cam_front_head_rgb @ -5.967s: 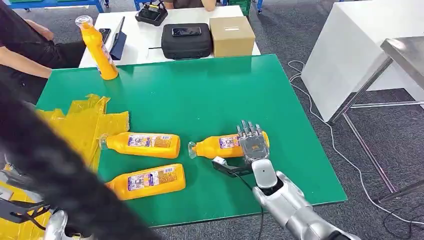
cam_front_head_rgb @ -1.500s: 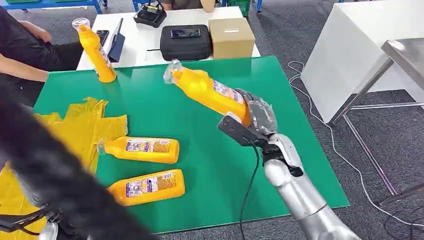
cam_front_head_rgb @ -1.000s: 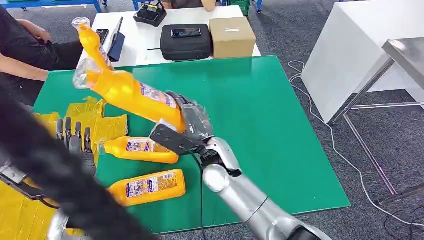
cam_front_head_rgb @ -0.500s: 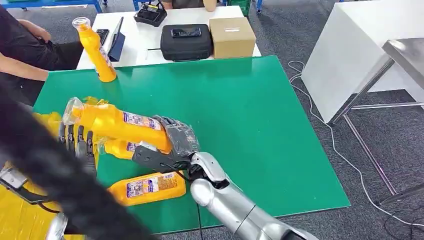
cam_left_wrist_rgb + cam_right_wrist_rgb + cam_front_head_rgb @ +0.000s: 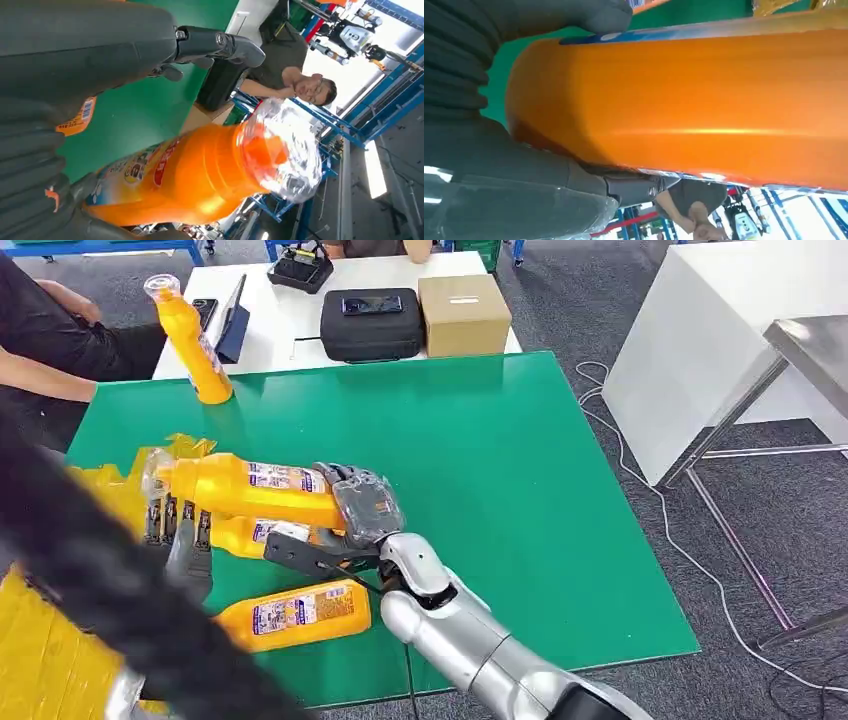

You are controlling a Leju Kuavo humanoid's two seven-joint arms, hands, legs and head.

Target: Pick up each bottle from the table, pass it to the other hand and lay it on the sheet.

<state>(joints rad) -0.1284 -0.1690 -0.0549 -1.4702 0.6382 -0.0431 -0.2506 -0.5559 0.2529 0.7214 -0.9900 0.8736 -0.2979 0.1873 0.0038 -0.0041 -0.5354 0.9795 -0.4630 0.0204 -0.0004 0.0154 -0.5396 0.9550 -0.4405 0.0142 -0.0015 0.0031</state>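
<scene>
Handover in progress above the green counter (image 5: 520,490). The right hand (image 5: 365,508) is wrapped around the base end of an orange bottle (image 5: 250,490), which is held roughly level over the near left part of the counter, cap end toward the left hand (image 5: 180,540). The left hand's fingers are raised under and beside the neck end; in the left wrist view they are spread around the bottle (image 5: 200,175), but they have not closed on it. Two more bottles lie flat on the counter beneath: one (image 5: 265,533) partly hidden behind the held bottle, another (image 5: 295,610) nearer the front edge. A fourth bottle (image 5: 195,340) stands upright at the far left corner. The yellow sheet (image 5: 40,670) lies crumpled at the left edge, just beside the left hand. For a clean pass, it is judged that the left hand should be closed firmly around the bottle body rather than the tapered neck before the right grip is released, and the bottle kept level meanwhile. A person's arm (image 5: 50,375) rests near the far left corner.
</scene>
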